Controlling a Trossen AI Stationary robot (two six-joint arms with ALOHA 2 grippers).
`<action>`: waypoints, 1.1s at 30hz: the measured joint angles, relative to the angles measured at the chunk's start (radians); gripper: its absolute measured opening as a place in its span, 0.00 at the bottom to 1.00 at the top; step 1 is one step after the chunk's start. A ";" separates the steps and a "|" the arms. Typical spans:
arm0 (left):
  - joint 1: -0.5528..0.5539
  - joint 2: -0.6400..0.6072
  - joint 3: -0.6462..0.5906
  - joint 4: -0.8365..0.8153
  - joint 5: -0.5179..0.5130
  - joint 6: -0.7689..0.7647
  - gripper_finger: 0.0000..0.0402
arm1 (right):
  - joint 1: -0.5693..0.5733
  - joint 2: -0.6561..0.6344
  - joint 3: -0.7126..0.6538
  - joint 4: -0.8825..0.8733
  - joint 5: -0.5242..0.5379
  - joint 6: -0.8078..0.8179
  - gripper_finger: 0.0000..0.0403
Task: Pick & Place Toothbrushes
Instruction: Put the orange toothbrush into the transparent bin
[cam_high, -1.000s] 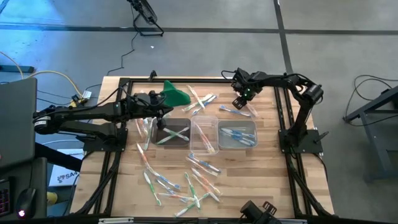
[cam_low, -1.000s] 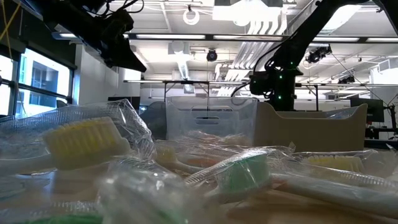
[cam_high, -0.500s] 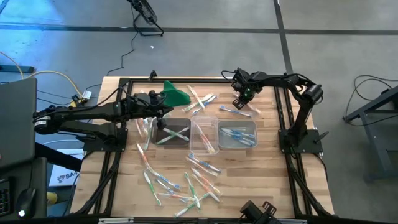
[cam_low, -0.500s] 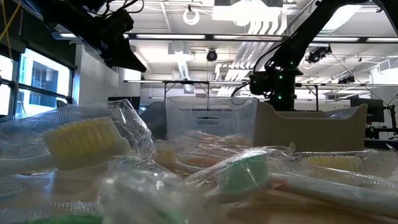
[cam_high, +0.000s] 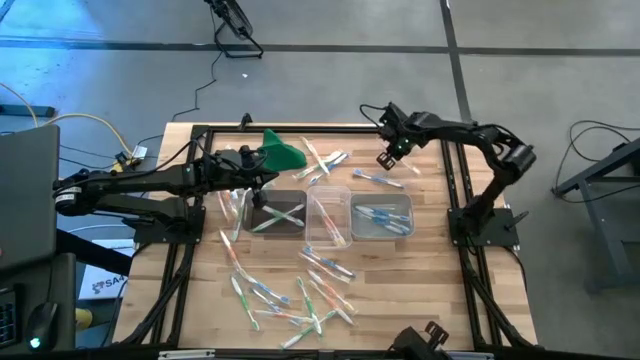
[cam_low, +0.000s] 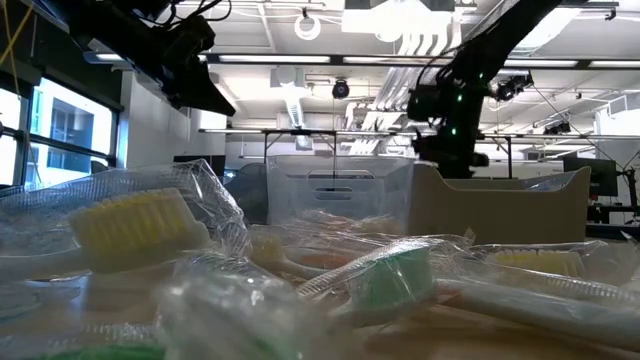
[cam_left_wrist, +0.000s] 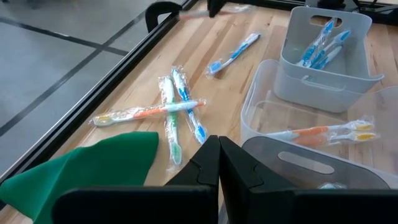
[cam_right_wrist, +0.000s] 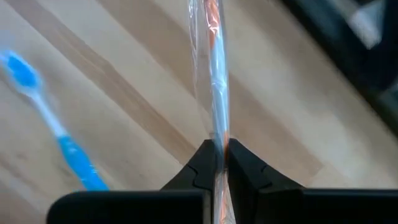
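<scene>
Orange wrapped toothbrush (cam_right_wrist: 214, 93) pinched in right end effector (cam_right_wrist: 216, 163); three tubs (cam_high: 330, 215); left end effector (cam_left_wrist: 217, 163) closed, empty.

The table holds three tubs (cam_high: 329, 216), one green cloth (cam_high: 282, 152), and many toothbrushes (cam_high: 300, 295), too tangled to count.

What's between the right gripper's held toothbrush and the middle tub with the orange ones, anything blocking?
Nothing visible blocks it. The right gripper is shut on an orange wrapped toothbrush, lifted off the table. The middle tub is open-topped. Only a loose blue toothbrush lies flat on the wood between them, low enough to pass over.
</scene>
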 joint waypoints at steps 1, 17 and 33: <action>0.000 0.000 0.000 0.000 0.000 0.000 0.00 | 0.002 -0.024 0.001 0.004 0.000 0.001 0.03; 0.000 0.000 0.000 0.001 0.001 0.000 0.00 | 0.174 -0.360 0.004 0.279 -0.002 0.161 0.03; 0.000 0.000 0.000 0.000 0.004 -0.048 0.00 | 0.578 -0.386 0.004 0.452 0.232 0.291 0.03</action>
